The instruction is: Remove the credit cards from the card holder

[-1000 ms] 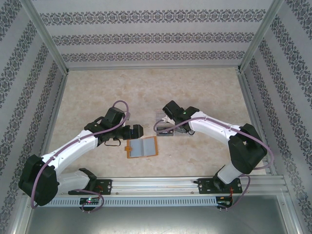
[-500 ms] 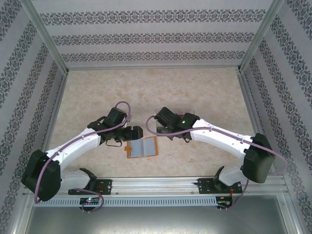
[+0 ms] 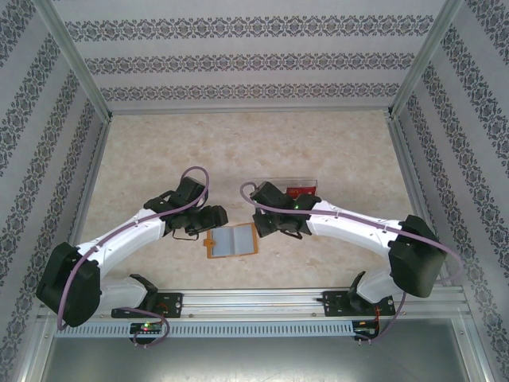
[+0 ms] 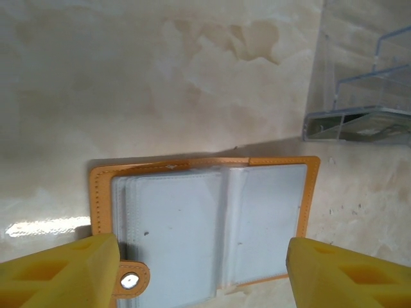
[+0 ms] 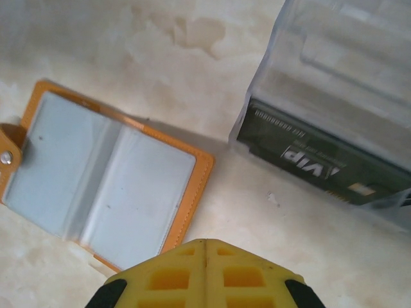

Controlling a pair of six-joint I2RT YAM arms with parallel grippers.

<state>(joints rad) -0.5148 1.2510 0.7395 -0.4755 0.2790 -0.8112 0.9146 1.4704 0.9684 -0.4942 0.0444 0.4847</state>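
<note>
**Card holder lying open between two pincers**

The card holder (image 4: 205, 224) is lying spread flat on the surface (image 4: 160, 77), pockets facing up, likely so cards can slide in. No credit cards are sitting inside. The left pincer (image 4: 204, 274) is standing wide, its fingers on either side of the holder. The right pincer (image 5: 205, 249), beside the holder's right edge, is pressing shut and holding nothing.

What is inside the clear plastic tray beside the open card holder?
A black VIP card lies in the clear tray, and a red card shows from above. Its cloudy walls blur anything else inside.
</note>
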